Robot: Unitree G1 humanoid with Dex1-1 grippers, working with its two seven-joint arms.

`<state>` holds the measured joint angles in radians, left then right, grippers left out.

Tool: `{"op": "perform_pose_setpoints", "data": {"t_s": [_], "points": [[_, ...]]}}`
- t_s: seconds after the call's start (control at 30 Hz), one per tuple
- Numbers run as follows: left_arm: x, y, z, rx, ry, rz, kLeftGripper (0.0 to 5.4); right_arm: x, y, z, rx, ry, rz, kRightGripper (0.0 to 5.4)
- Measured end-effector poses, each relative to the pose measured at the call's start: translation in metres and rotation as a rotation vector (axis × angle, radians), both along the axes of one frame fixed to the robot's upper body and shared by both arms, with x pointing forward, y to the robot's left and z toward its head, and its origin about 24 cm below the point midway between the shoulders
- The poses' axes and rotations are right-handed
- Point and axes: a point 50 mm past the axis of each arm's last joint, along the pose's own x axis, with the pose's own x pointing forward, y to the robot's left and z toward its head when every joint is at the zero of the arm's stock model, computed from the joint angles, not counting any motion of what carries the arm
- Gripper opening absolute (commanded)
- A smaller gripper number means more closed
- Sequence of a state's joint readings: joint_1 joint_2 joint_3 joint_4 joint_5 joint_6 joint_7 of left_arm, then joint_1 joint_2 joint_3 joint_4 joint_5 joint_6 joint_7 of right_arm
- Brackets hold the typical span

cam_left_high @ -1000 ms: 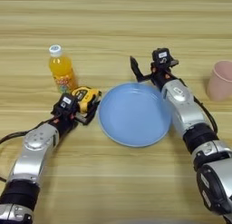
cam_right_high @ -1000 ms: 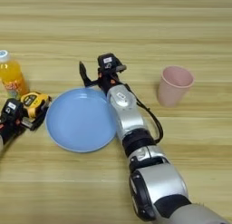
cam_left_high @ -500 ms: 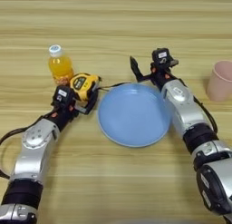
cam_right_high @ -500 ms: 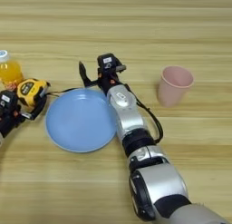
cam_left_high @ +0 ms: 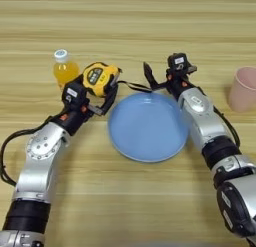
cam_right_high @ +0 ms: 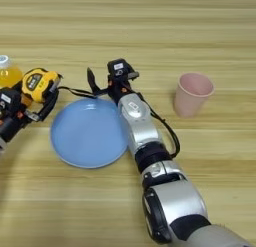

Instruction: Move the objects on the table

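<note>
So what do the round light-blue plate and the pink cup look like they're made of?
The round light-blue plate looks like smooth plastic, possibly melamine: even matte colour with only a soft sheen along its rim. The pink cup also seems plastic: thin wall, uniform pastel colour, no glaze glare. Ceramic can't be ruled out for either.

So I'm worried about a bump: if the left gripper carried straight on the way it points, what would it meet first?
The left gripper, shut on the tape measure, points up-right. Its line passes left of the right gripper, over bare table; probably it would meet nothing, though depth is unclear.
</note>
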<state>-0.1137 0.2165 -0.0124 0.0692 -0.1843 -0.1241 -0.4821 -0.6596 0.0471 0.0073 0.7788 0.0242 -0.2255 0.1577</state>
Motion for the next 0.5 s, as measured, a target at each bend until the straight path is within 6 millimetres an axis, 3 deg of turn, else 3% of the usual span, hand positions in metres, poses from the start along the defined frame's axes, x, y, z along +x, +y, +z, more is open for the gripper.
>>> {"op": "perform_pose_setpoints", "data": {"t_s": [0.33,0.5], "points": [[-0.016,-0.040,-0.012,0.016,0.064,-0.189,4.31,0.000,0.000,0.002,0.003,-0.009,0.000,5.40],[-0.017,-0.041,-0.021,0.058,0.099,-0.201,4.31,0.000,0.001,0.003,0.005,-0.014,0.000,5.40]]}}
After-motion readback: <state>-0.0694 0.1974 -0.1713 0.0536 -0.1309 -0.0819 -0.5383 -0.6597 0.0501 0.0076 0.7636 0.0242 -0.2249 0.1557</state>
